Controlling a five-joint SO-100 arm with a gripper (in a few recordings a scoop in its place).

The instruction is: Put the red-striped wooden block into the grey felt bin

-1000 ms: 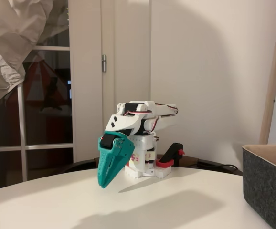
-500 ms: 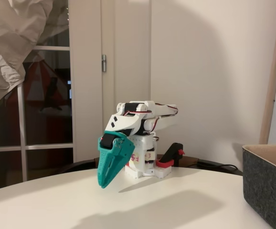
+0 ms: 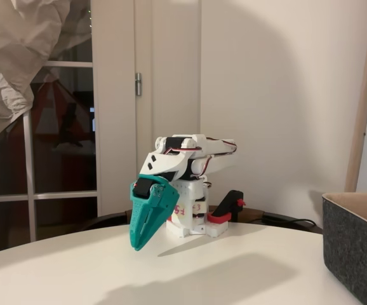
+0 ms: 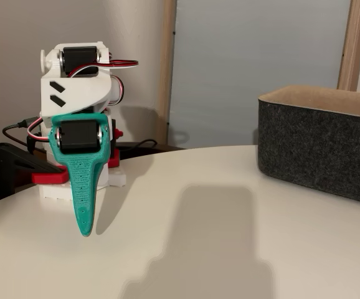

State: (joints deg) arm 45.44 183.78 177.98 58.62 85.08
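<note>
My white arm sits folded at the back of the round white table (image 3: 234,267). Its teal gripper (image 3: 135,245) points down, tip just above the tabletop, jaws shut with nothing between them. From the other side the gripper (image 4: 85,230) looks like a single narrow teal wedge. The grey felt bin (image 3: 356,244) stands at the right edge of the table, well apart from the arm; its dark grey walls and pale beige inner rim also show in a fixed view (image 4: 320,143). The red-striped wooden block is out of view.
A black and red clamp (image 3: 226,210) holds the arm's base to the table edge, with cables behind it. Beyond the table are a window (image 3: 63,146), a hanging pale cloth (image 3: 25,51) and a bare wall.
</note>
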